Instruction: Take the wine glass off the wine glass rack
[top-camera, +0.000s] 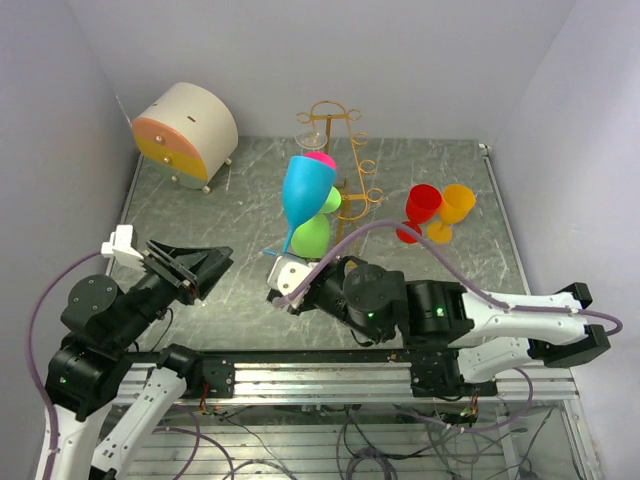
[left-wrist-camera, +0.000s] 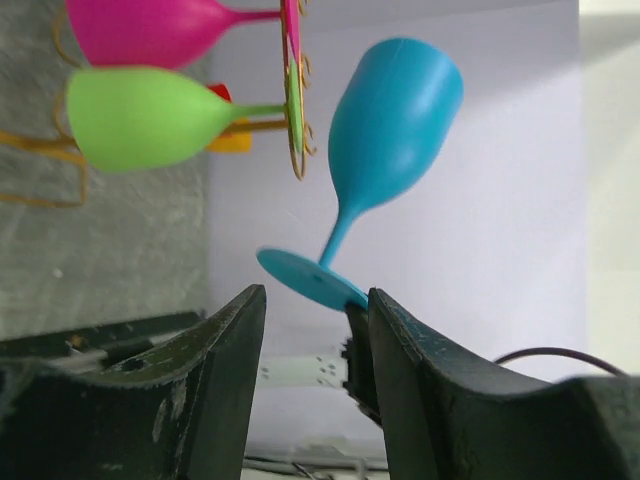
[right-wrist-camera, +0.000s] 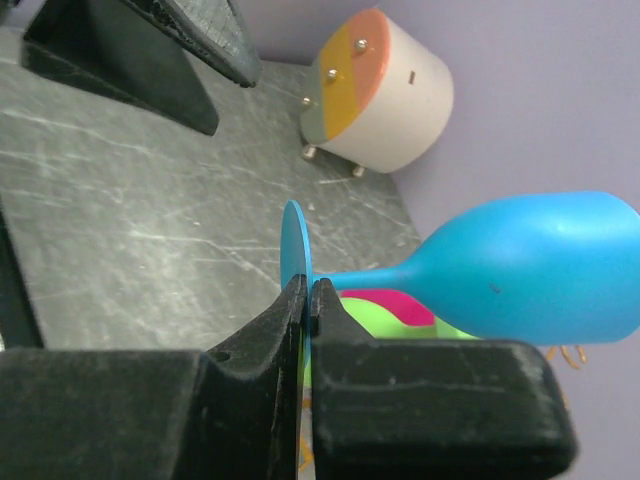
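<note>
The right gripper (right-wrist-camera: 308, 300) pinches the foot rim of the blue wine glass (top-camera: 305, 190) and holds it tilted over mid-bench, apart from the wine glass rack (top-camera: 335, 125) near the back edge. Gripping the foot likely keeps the bowl off the wires. The left gripper (top-camera: 205, 275) stands half open and empty. Open bench (top-camera: 180, 215) lies toward the front-left.

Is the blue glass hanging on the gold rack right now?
No, the right hand pinches the blue glass by its round foot, away from the rack.
</note>
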